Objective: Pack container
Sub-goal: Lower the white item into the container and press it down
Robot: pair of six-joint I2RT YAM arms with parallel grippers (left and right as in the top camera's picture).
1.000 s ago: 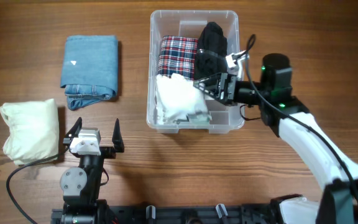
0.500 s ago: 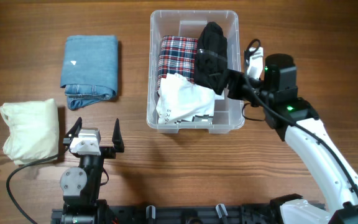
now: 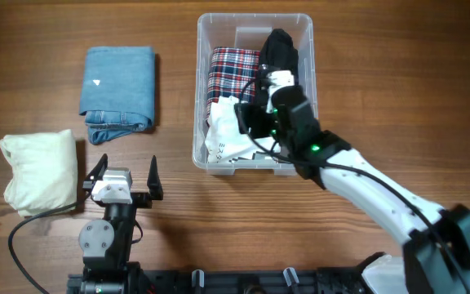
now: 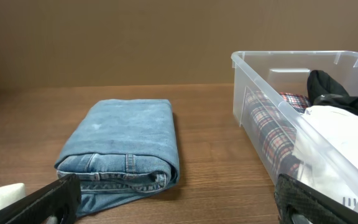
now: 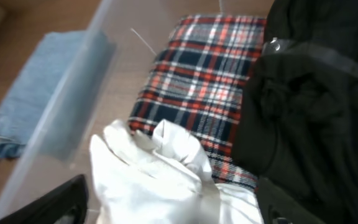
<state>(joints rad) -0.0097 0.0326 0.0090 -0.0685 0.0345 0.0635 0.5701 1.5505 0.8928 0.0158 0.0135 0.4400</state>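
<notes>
The clear container point(image 3: 201, 98) stands at the back middle of the table. Inside it lie a plaid garment point(image 3: 233, 72), a black garment point(image 3: 281, 49) and a crumpled white garment point(image 3: 225, 135) at the front. My right gripper point(image 3: 247, 121) hovers inside the container, over the white garment point(image 5: 160, 168). Its fingers point(image 5: 173, 211) are open with the cloth lying between them. The plaid garment point(image 5: 204, 74) and black garment point(image 5: 316, 93) lie beyond. My left gripper point(image 3: 125, 173) is open and empty near the front edge, its fingers point(image 4: 179, 205) facing folded jeans point(image 4: 126, 146).
Folded blue jeans point(image 3: 118, 86) lie left of the container. A cream folded garment point(image 3: 39, 171) lies at the front left, beside my left gripper. In the left wrist view the container wall point(image 4: 260, 112) is to the right.
My right gripper let go of the white garment, drew back to the right of the container, then swung left over the container above that garment. The left arm has not moved.
</notes>
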